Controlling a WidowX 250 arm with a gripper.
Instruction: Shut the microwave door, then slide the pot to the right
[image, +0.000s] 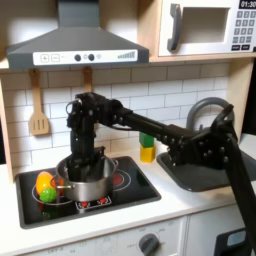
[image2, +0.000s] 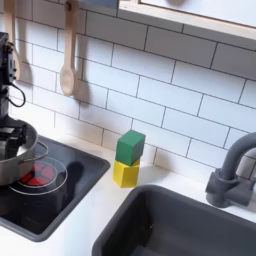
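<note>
One gripper (image: 84, 163), grip state indeterminable, reaches into one pot (image: 88, 183) on the stovetop (image: 135, 190); one microwave door (image: 199, 27) above sits closed; bare burner lies beside it.

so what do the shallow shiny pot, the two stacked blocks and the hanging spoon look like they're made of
The wide, shallow silver pot looks like polished stainless steel: it has a grey metallic shine. The green block on the yellow block look like painted wood or matte plastic; flat colour, no glare, hard to say which. The pale hanging spoon looks like unfinished wood, with its dull tan surface.
</note>
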